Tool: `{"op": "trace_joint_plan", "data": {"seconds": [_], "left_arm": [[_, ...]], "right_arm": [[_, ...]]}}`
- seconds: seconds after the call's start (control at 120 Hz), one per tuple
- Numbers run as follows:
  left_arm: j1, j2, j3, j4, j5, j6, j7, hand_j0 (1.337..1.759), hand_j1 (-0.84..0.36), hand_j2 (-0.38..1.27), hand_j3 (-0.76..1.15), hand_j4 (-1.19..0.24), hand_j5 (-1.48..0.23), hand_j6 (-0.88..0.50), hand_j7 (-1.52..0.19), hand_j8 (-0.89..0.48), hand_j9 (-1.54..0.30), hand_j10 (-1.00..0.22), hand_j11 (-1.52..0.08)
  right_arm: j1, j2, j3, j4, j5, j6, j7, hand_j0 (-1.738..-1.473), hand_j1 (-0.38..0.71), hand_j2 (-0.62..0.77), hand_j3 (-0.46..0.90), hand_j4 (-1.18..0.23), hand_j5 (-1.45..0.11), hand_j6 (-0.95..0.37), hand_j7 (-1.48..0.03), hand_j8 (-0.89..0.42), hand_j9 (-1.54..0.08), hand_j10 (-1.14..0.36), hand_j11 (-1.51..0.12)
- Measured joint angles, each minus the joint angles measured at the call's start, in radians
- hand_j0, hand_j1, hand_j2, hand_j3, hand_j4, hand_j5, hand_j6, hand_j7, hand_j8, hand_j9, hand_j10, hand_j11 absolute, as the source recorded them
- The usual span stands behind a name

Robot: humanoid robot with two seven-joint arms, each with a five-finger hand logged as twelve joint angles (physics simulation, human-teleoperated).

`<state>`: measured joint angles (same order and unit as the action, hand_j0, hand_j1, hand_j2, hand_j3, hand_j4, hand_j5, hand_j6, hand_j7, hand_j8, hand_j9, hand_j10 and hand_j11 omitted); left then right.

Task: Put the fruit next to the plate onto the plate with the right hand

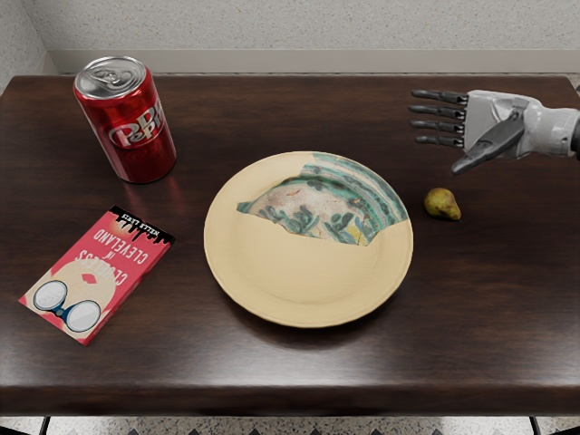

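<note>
A small yellow-brown pear (442, 204) lies on the dark wooden table just right of the plate (272, 272), a cream dish with a green and blue pattern on its far half. My right hand (449, 131) comes in from the right edge and hovers above and behind the pear, clear of it. Its fingers (435, 118) are stretched out straight toward the left, the thumb angled down, and it holds nothing. The left arm does not show.
A red soda can (125, 118) stands upright at the back left. A red paperback book (98, 272) lies flat at the front left. The table's front edge (290, 399) runs along the bottom of the view.
</note>
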<state>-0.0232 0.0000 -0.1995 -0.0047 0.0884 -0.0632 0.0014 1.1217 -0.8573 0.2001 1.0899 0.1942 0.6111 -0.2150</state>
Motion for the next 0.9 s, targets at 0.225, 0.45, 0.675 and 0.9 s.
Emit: {"op": "trace_joint_plan", "data": {"seconds": [0.225,0.45,0.675,0.9], "left_arm": [[-0.001,0.0,0.0,0.0,0.0,0.0,0.0,1.658,0.32,0.0,0.0,-0.02,-0.03,-0.02,-0.03,-0.02,-0.03,-0.02,-0.03],[-0.001,0.0,0.0,0.0,0.0,0.0,0.0,1.658,0.32,0.0,0.0,-0.02,-0.03,-0.02,-0.03,-0.02,-0.03,-0.02,-0.03],[-0.001,0.0,0.0,0.0,0.0,0.0,0.0,1.658,0.32,0.0,0.0,-0.02,-0.03,-0.02,-0.03,-0.02,-0.03,-0.02,-0.03],[-0.001,0.0,0.0,0.0,0.0,0.0,0.0,1.658,0.32,0.0,0.0,-0.02,-0.03,-0.02,-0.03,-0.02,-0.03,-0.02,-0.03]], "right_arm": [[0.0,-0.005,0.004,-0.007,-0.04,0.0,-0.002,-1.658,-0.35,0.0,0.0,0.0,0.0,0.0,0.0,0.0,0.0,0.0,0.0],[-0.001,-0.005,0.035,0.003,-0.282,-0.011,0.004,-1.658,-0.35,0.0,0.0,0.0,0.0,0.0,0.0,0.0,0.0,0.0,0.0],[-0.013,0.006,0.027,0.146,-0.554,-0.389,0.005,-1.658,-0.35,0.0,0.0,0.0,0.0,0.0,0.0,0.0,0.0,0.0,0.0],[-0.052,0.037,0.012,0.188,-0.719,-0.564,0.0,-1.658,-0.35,0.0,0.0,0.0,0.0,0.0,0.0,0.0,0.0,0.0,0.0]]}}
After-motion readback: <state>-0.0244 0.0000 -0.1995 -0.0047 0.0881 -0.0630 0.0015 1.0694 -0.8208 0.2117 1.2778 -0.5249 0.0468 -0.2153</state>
